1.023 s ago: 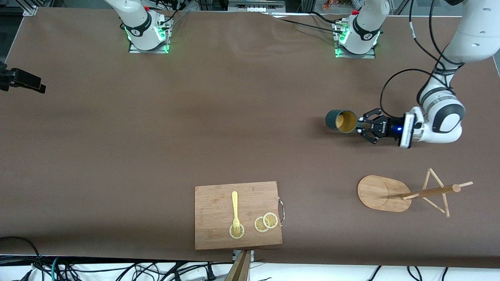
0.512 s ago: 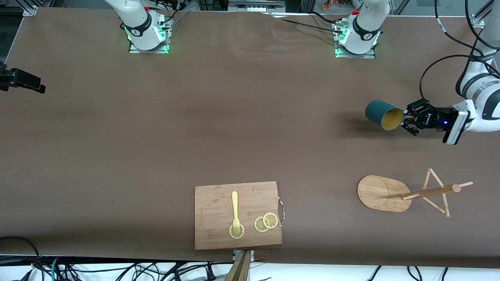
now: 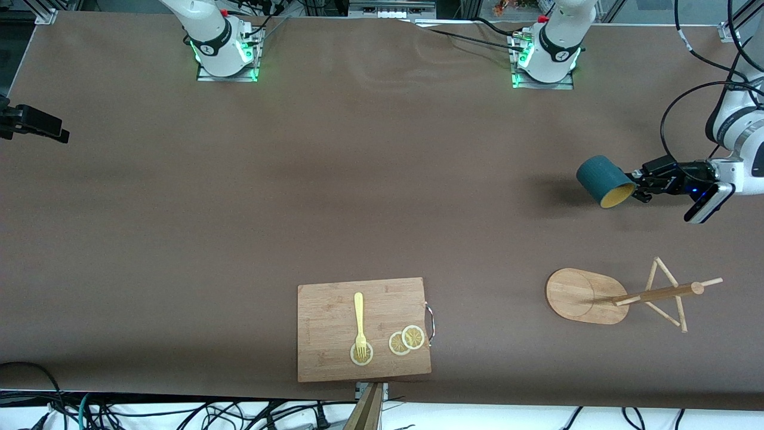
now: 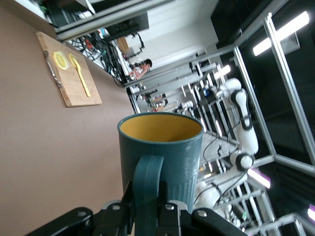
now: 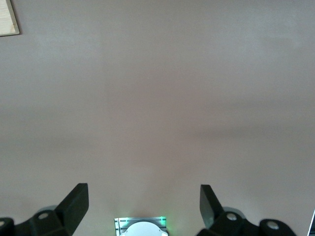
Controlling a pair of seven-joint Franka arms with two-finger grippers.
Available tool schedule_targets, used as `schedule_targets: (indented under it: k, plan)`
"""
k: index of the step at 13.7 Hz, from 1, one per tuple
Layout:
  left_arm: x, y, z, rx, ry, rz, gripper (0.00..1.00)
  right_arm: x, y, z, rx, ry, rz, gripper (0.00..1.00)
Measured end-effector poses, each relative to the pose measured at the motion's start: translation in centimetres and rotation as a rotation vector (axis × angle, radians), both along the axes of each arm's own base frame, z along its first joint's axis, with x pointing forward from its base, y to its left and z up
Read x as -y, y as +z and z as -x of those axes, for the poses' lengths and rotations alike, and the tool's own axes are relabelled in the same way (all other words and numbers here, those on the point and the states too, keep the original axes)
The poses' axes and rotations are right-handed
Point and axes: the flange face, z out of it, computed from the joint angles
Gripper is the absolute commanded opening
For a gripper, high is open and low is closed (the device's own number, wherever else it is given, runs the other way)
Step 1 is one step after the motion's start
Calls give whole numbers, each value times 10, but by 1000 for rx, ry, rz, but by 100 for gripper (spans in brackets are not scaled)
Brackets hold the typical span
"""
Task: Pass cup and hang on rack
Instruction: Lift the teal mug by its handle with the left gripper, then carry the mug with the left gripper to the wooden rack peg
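The dark teal cup (image 3: 604, 181) with a yellowish inside hangs tilted in the air over the bare table toward the left arm's end. My left gripper (image 3: 638, 190) is shut on the cup's handle. In the left wrist view the cup (image 4: 167, 147) fills the middle, and the fingers (image 4: 170, 216) clamp the handle (image 4: 146, 184) from both sides. The wooden rack (image 3: 582, 295) stands on its oval base, with its post and pegs (image 3: 662, 292), apart from the cup. My right gripper (image 5: 142, 194) is open and empty, high over bare table; its fingers show at the left edge of the front view.
A rectangular wooden cutting board (image 3: 364, 328) with a yellow fork (image 3: 359, 319) and lemon slices (image 3: 407, 340) lies near the front edge at mid-table. It also shows in the left wrist view (image 4: 69, 73). The two arm bases (image 3: 227, 51) (image 3: 546, 57) stand along the table's edge farthest from the front camera.
My left gripper has carried the cup toward the left arm's end of the table and turned it, so its mouth now faces the table's front edge. The right arm has not moved.
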Motion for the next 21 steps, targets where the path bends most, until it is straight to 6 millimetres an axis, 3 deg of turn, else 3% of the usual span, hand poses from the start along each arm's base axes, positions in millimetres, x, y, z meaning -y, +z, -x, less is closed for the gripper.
schedule_targets:
  k: [6, 15, 21]
  plan:
    - [-21, 6, -7, -212, 111, 44, 0, 1, 0, 0, 0, -2, 0, 100]
    - [-32, 40, -57, -360, 215, 13, 0, 2, 0, 0, 0, -4, 1, 100]
    - [-40, 30, -83, -405, 228, 21, 0, 3, 0, 0, 0, -6, 1, 100]
